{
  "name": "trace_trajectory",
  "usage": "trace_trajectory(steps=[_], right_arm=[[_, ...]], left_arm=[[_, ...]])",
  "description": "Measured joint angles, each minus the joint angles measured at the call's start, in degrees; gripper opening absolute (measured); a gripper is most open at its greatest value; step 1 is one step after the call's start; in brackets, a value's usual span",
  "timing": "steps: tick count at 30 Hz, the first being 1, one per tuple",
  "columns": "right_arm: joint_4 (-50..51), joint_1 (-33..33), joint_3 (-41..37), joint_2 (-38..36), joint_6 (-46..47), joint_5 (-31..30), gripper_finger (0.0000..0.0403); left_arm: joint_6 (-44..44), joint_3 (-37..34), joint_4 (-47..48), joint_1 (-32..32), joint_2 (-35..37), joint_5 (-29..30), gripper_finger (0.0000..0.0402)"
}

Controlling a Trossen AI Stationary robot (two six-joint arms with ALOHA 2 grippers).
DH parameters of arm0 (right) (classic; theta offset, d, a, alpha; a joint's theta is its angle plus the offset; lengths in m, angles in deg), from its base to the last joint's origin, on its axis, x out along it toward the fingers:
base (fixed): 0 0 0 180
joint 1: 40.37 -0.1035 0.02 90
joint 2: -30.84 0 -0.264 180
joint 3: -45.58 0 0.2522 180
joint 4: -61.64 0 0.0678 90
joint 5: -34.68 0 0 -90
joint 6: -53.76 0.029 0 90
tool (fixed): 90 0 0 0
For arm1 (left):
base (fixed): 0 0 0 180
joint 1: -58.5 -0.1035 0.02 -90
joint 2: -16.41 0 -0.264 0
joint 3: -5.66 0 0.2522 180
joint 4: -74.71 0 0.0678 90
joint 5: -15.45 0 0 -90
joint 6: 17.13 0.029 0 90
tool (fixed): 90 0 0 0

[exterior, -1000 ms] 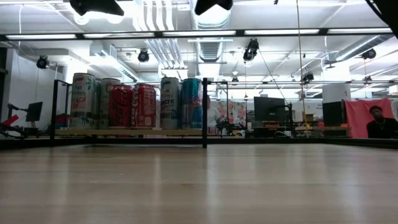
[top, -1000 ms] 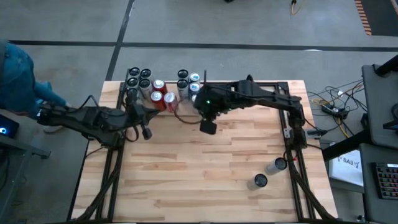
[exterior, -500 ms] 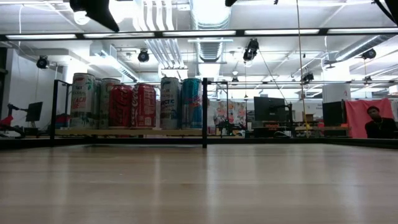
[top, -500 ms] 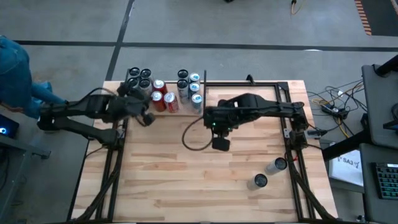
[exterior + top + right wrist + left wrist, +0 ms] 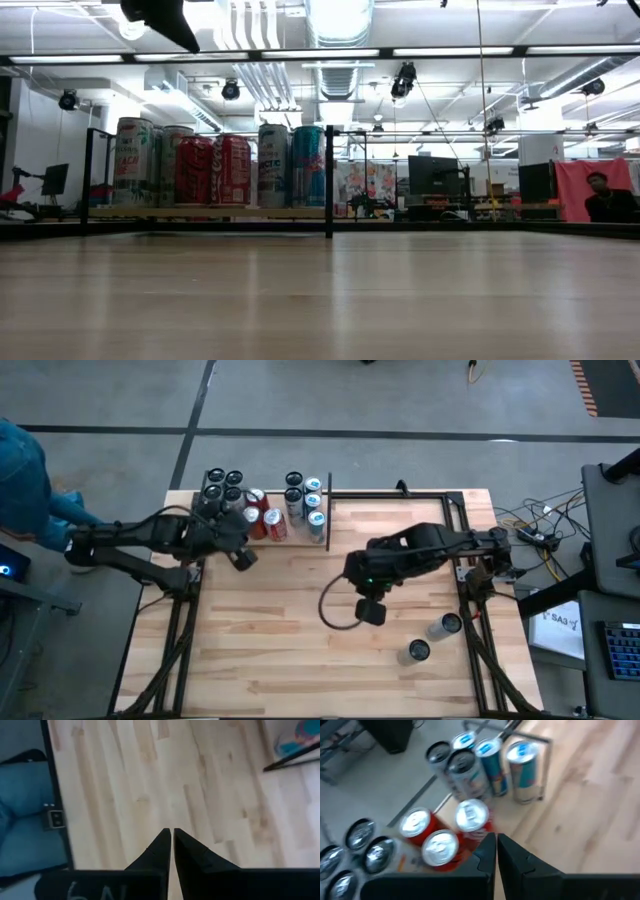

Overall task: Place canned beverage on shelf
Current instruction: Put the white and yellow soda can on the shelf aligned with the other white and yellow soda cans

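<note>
My right jaws [image 5: 368, 611] are pressed together, empty. Two silver cans [image 5: 431, 639] stand just ahead; staying pinched, I might knock them rolling.

On the shelf [image 5: 262, 510] at the table's [image 5: 300, 650] far left corner: twelve upright cans — four dark-topped cans [image 5: 223, 486] at its outer end, three red cans [image 5: 263, 518] beside them, two more dark-topped cans, three blue-and-silver cans [image 5: 306, 500] nearest the shelf's black corner post [image 5: 329, 510]. Well away from the shelf, by the table's right edge — two silver cans [image 5: 432, 638] standing loose. Arms over the table: two.
</note>
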Motion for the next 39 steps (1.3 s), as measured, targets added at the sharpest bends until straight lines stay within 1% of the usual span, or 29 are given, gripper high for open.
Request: trace_trajectory(steps=[6,9,13,15,18,20,22,26,29,32,35,37,39], right_arm=[[-0.01,-3.76,-3.48,-1.11,8.66,0.25,0.0013],[0.02,-6.01,-6.04,-1.59,12.99,1.08,0.0013],[-0.03,-9.42,-9.95,-2.64,21.09,2.42,0.0013],[-0.04,-11.32,-12.56,-3.44,25.45,3.54,0.0013],[-0.05,-14.07,-16.78,-4.77,32.00,3.66,0.0013],[-0.04,-15.67,-19.85,-5.74,36.20,3.73,0.0013],[-0.10,-16.98,-23.37,-7.17,40.00,3.87,0.0013],[-0.47,-18.90,-30.87,-9.97,47.73,4.30,0.0013],[-0.96,-20.02,-35.05,-11.88,52.62,4.49,0.0013],[-0.92,-20.75,-37.33,-12.93,57.03,4.86,0.0013],[-1.16,-20.94,-37.66,-12.90,60.37,5.24,0.0015],[-1.51,-21.01,-37.63,-12.83,61.93,6.78,0.0025],[-2.01,-21.04,-37.62,-12.79,63.51,8.32,0.0046]], left_arm=[[-4.72,-0.03,-2.62,10.04,-0.01,1.06,0.0000],[-6.83,-0.09,-4.53,15.95,-0.48,4.31,0.0000],[-9.19,-0.09,-7.29,23.32,-1.94,9.23,0.0000],[-9.57,-0.09,-8.51,26.22,-3.18,11.70,0.0000],[-9.52,-0.09,-9.81,29.45,-5.43,15.09,0.0000],[-9.48,-0.10,-10.47,30.73,-6.92,16.86,0.0000],[-9.46,-0.09,-10.55,31.42,-8.47,17.44,0.0000],[-9.17,-0.09,-10.50,31.48,-11.04,17.59,0.0000],[-8.28,-0.09,-10.45,31.46,-12.62,19.32,0.0000],[-7.15,-0.09,-10.39,31.46,-13.49,21.49,0.0000],[-6.50,-0.09,-10.40,31.46,-13.83,22.50,0.0000],[-6.33,-0.09,-10.39,31.46,-13.90,22.94,0.0000],[-6.31,-0.09,-10.39,31.46,-13.88,23.05,0.0000]])
